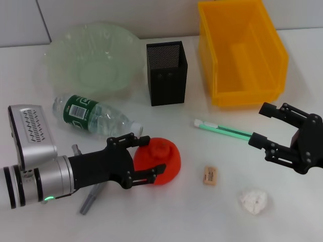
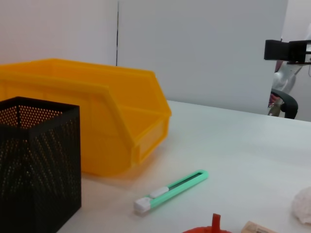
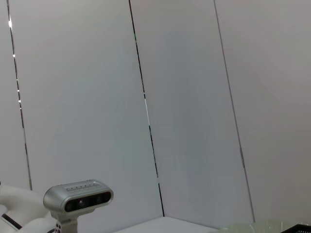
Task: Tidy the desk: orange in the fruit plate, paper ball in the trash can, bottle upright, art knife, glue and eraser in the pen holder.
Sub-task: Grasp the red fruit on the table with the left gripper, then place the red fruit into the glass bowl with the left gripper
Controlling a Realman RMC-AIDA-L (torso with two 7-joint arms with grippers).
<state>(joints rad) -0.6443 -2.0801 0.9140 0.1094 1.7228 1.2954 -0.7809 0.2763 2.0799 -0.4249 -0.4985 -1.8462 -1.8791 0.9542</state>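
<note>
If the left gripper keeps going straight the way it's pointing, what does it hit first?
The left gripper points toward the robot's right, its open jaws already flanking the squat red-orange orange. Going on, it would most likely meet that fruit first; the small tan rectangular eraser lies beyond.

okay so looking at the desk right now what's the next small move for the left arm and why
Probably close the left gripper on the orange. Its open fingers already sit on either side of the fruit, which lies on the table short of the fruit plate. The right gripper hovers open near the art knife.
</note>
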